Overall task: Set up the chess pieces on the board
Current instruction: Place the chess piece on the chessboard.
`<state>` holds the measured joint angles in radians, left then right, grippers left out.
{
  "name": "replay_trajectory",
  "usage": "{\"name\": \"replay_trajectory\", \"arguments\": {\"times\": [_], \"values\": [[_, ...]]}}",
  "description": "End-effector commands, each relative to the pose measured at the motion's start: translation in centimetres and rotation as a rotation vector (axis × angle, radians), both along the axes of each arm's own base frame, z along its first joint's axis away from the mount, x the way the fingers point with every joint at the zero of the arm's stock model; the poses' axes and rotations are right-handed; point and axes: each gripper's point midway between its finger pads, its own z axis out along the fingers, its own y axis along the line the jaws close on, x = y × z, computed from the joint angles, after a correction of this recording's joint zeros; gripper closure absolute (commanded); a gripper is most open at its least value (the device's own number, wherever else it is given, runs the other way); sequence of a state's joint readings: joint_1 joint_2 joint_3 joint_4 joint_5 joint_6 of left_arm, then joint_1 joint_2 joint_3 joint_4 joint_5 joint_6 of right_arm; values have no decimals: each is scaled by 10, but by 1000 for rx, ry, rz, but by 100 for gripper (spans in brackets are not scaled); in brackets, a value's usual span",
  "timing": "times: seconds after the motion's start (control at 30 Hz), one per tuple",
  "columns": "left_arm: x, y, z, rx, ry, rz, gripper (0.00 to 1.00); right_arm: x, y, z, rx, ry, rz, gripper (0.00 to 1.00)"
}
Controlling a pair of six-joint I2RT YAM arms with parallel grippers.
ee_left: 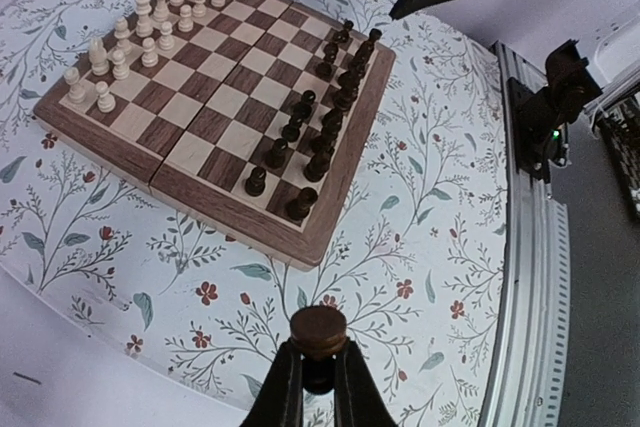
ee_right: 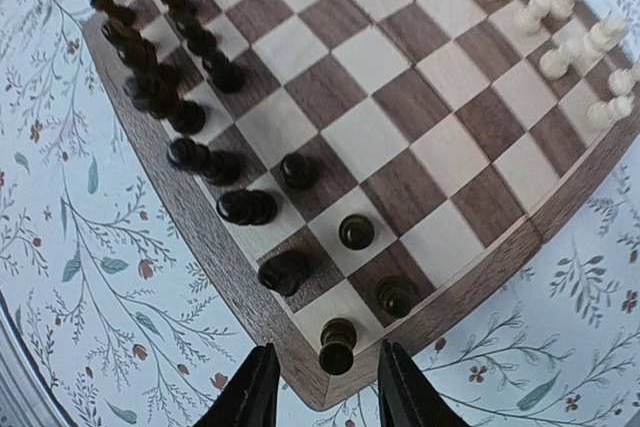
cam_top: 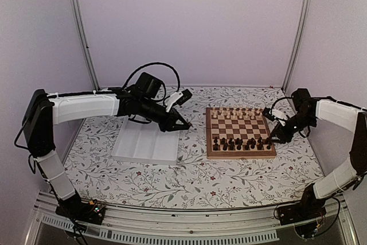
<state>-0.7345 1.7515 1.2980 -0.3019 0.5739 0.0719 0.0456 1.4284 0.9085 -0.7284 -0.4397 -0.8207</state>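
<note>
The wooden checkered board [cam_top: 239, 133] lies right of centre, with pale pieces on its far rows and dark chess pieces [cam_top: 241, 142] on its near rows. It also shows in the left wrist view [ee_left: 215, 107] and the right wrist view [ee_right: 370, 117]. My left gripper [ee_left: 318, 372] is shut on a dark chess piece [ee_left: 318, 335], held above the floral cloth left of the board [cam_top: 182, 124]. My right gripper [ee_right: 325, 387] is open, its jaws just above a dark piece [ee_right: 337, 344] standing on the board's near right corner square [cam_top: 269, 143].
A white rectangular tray [cam_top: 147, 144] lies left of the board under the left arm. The floral cloth [cam_top: 189, 176] covers the table. A metal rail [ee_left: 530, 247] runs along the near edge. Purple walls enclose the back and sides.
</note>
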Motion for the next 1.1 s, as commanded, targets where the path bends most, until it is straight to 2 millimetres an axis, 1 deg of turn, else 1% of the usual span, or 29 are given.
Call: {"name": "replay_trajectory", "arguments": {"times": [0.0, 0.07, 0.1, 0.17, 0.2, 0.27, 0.37, 0.53, 0.63, 0.77, 0.93, 1.07], "values": [[-13, -16, 10, -51, 68, -66, 100, 2, 29, 83, 140, -135, 82, 61], [-21, -22, 10, -66, 116, -99, 100, -2, 51, 102, 147, -210, 167, 59], [-26, -25, 11, -70, 141, -115, 100, -5, 65, 109, 139, -249, 217, 57], [-33, -30, 11, -76, 184, -146, 100, -9, 93, 120, 109, -330, 309, 56], [-35, -31, 10, -74, 202, -156, 100, -17, 112, 124, 101, -359, 372, 56], [-38, -34, 10, -81, 229, -175, 100, -22, 138, 133, 82, -414, 451, 56], [-44, -38, 9, -83, 299, -196, 100, -26, 172, 136, 48, -459, 551, 56], [-54, -49, 5, -76, 366, -241, 100, -35, 218, 124, -42, -527, 689, 56], [-61, -56, 1, -72, 407, -268, 100, -43, 239, 114, -88, -559, 751, 55], [-68, -62, -2, -64, 439, -299, 100, -54, 258, 105, -120, -582, 805, 55], [-74, -66, -4, -58, 464, -322, 100, -62, 270, 93, -155, -590, 845, 55], [-77, -67, -2, -67, 478, -337, 100, -68, 272, 81, -193, -588, 878, 58]]}}
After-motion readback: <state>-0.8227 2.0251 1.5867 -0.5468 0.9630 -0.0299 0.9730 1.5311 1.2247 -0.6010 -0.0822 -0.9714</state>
